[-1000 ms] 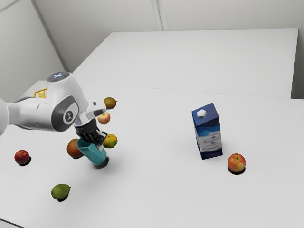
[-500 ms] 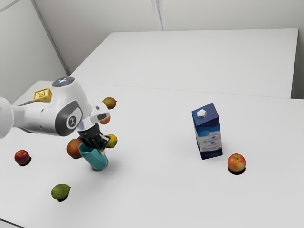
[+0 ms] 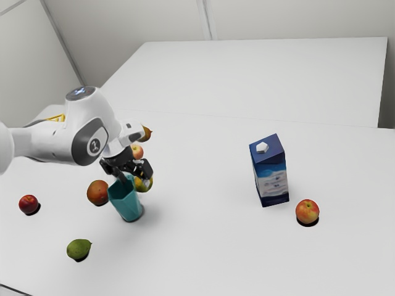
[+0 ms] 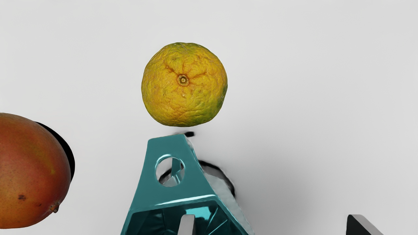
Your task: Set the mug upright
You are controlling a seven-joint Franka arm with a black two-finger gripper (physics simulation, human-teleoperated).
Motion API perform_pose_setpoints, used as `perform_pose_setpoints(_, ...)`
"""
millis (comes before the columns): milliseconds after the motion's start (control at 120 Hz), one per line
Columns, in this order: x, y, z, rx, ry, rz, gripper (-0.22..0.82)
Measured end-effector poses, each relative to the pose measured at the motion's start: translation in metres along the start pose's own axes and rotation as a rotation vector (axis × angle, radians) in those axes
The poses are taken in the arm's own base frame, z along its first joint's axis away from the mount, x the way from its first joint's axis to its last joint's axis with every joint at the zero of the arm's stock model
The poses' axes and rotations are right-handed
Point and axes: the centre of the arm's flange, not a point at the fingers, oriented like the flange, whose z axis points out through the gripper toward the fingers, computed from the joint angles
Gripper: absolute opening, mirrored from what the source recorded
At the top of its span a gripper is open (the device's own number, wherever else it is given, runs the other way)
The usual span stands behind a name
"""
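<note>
The teal, glossy mug (image 3: 127, 202) looks upright or nearly so on the white desk (image 3: 203, 246), mouth up. The fingers (image 4: 187, 226) stand wide apart, gripping nothing, one inside its mouth, one well outside. That fits lining up to pinch the wall or having released it; either way, the inner finger must avoid tipping it. Beyond the mug sits a yellow-green, wrinkled citrus (image 4: 184, 85).

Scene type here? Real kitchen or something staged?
Probably a staged, simulated tabletop test setup: a robot arm works at a plain white table between bare walls, with loose fruit, a carton and a teal mug set out on it.
</note>
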Motion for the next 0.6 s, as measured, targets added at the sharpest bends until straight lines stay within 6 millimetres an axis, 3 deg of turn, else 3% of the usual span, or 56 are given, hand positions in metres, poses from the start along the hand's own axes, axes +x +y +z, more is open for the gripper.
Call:
perform_pose_setpoints(358,0.036,0.009,-0.077,-0.021,-0.03,-0.001,0.57)
perform_pose_setpoints(600,0.055,0.013,-0.118,-0.034,-0.084,0.002,0.58)
